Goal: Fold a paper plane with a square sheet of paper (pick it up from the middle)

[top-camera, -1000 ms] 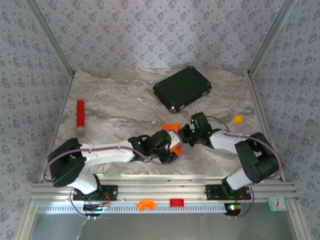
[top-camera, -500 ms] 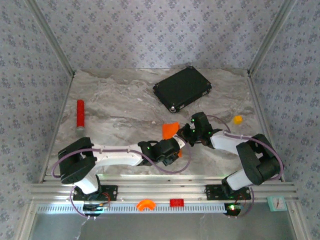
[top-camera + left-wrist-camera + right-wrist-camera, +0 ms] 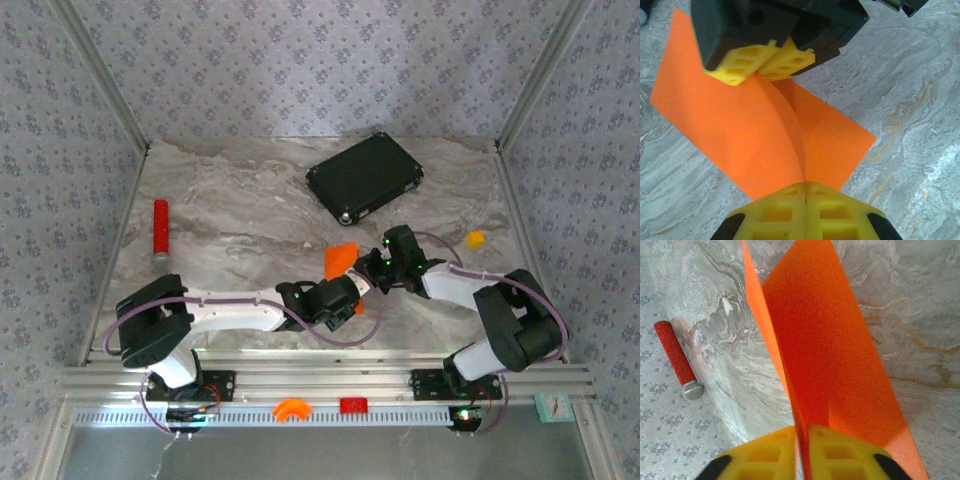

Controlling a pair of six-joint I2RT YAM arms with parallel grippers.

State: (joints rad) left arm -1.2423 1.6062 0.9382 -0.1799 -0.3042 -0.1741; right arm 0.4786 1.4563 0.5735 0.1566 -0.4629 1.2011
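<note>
Mid-desk, toward the near edge, I had one square sheet of paper (image 3: 341, 259), creased, two claws on it: left gripper (image 3: 806, 186) clamped tight, right gripper (image 3: 801, 432) pinching the opposite edge.

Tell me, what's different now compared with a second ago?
The left arm shifted its pose, pulling back a little, and the left gripper closed on one end of the orange paper. The right gripper kept pinching the other end and hardly moved. The red cylinder, black case and small yellow lump stayed put.
</note>
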